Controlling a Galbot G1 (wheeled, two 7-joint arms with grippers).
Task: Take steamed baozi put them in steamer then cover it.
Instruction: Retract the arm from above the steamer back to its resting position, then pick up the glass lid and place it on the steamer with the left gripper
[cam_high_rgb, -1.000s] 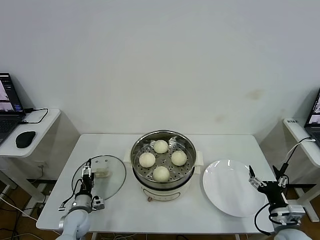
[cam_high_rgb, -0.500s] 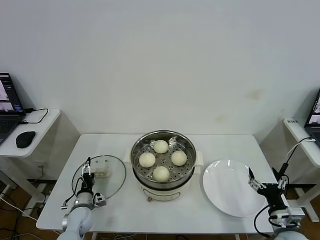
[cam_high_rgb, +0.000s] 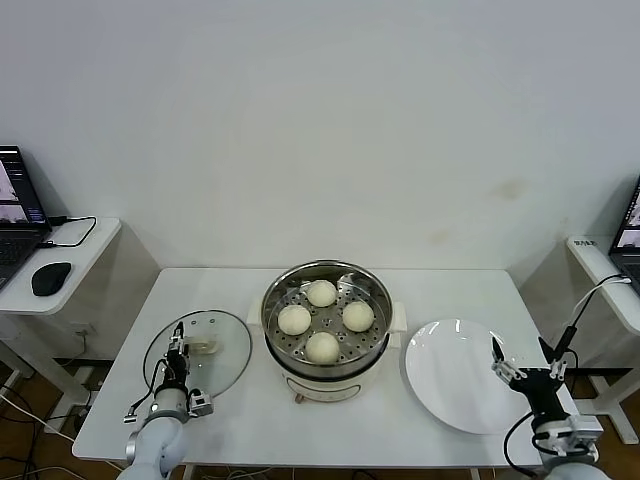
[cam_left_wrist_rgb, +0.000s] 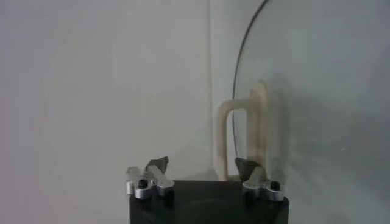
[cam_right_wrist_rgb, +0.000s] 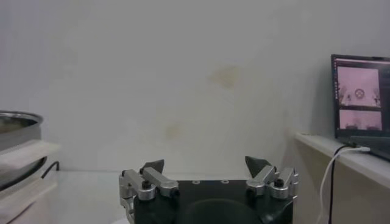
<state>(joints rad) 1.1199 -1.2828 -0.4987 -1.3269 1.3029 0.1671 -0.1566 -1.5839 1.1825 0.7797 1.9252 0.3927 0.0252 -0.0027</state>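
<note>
The white rectangular bench (cam_high_rgb: 250, 420) carries everything. At its centre sits the round stainless-steel steamer (cam_high_rgb: 327, 330) on its cream-white base, open at the top, with four smooth cream-white baozi (cam_high_rgb: 322, 347) spaced in a diamond on the perforated tray. The filling step looks done, so what remains is the covering. To the right lies a flat white round plate (cam_high_rgb: 455, 375), bare.

Left of the steamer, the round clear glass cover (cam_high_rgb: 200, 354) with its metal rim lies flat on the bench, its cream-white oblong handle (cam_left_wrist_rgb: 244, 137) facing up, probably so it can be gripped from above. The handle's long axis runs roughly left to right.

The left hand (cam_high_rgb: 177, 352) hangs over the cover beside the handle, its jaws partly spread around it in the left wrist view, not clamped yet as far as I can tell. The right hand (cam_high_rgb: 530, 378) waits at the plate's near right edge, jaws wide and holding nothing.
</note>
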